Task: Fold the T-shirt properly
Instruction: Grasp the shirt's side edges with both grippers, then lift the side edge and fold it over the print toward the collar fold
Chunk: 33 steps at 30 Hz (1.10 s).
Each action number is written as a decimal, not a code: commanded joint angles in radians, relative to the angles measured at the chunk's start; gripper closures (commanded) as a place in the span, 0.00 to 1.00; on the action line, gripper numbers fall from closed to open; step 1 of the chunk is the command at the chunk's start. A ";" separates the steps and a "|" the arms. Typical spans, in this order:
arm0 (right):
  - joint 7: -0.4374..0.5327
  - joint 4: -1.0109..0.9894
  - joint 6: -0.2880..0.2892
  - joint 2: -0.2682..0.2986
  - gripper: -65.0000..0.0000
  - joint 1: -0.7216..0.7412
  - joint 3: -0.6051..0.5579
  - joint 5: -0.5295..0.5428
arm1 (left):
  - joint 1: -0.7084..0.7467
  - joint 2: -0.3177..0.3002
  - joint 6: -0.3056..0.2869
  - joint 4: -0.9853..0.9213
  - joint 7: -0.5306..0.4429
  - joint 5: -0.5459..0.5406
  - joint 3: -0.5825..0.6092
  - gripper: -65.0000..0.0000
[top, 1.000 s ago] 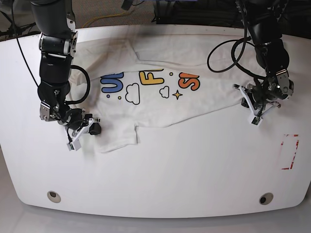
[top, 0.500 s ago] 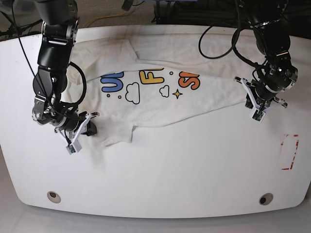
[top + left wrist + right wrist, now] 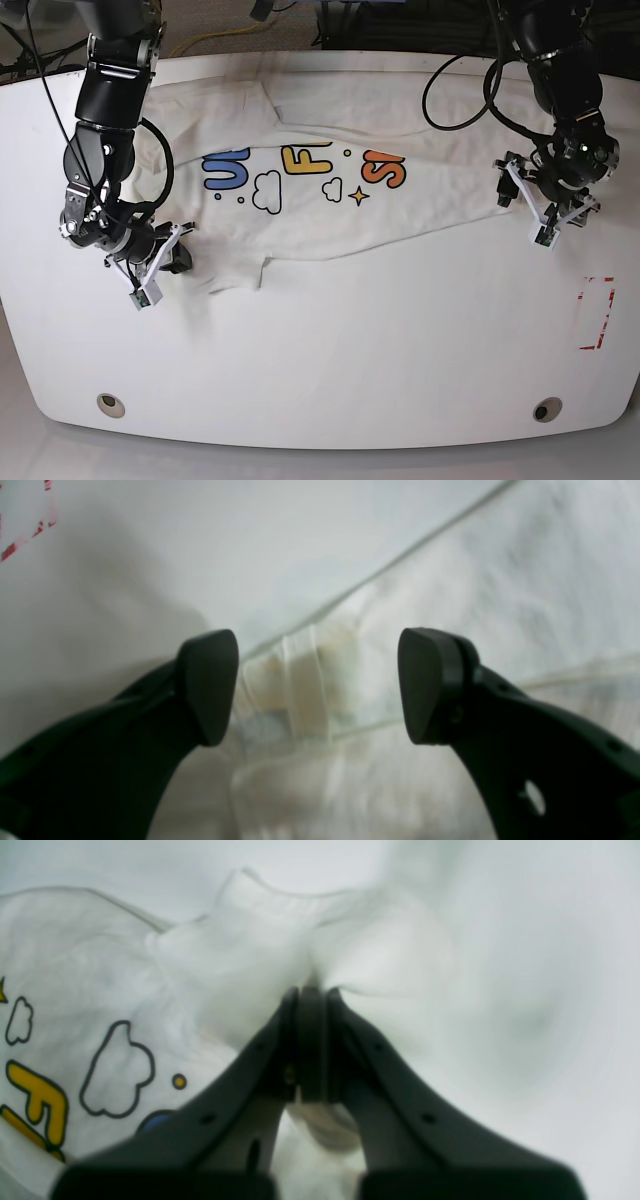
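T-shirt (image 3: pixel 320 205) spread across the far half of the table (image 3: pixel 330 350), print up, lower part folded. Right gripper (image 3: pixel 311 995) pressed shut, pinching a bunched fold of white cloth at the shirt's edge. Left gripper (image 3: pixel 317 685) spread wide over a hem, fingers (image 3: pixel 210 685) clear of the cloth.

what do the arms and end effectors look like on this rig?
Both arms are black with segmented round joints and loose black cables looping alongside. Each wrist carries a white bracket. The left end effector has curved matte black fingers with flat rounded pads; the right end effector has the same fingers.
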 commanded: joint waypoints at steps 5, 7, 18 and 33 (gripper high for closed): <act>0.020 0.017 0.006 0.011 1.00 0.027 0.004 0.020 | -0.060 -0.059 0.002 -0.159 -0.026 -0.021 0.000 0.30; 0.020 0.017 0.006 0.011 1.00 0.027 0.004 0.020 | -0.073 -0.060 0.002 -0.172 -0.026 -0.019 0.000 0.30; 0.020 0.019 0.006 0.011 1.00 0.025 0.009 0.020 | -0.085 -0.093 0.002 -0.270 -0.026 -0.019 -0.002 0.48; 0.013 0.134 0.006 0.015 1.00 -0.015 0.010 0.023 | -0.051 -0.067 0.002 -0.116 -0.026 -0.022 -0.005 1.00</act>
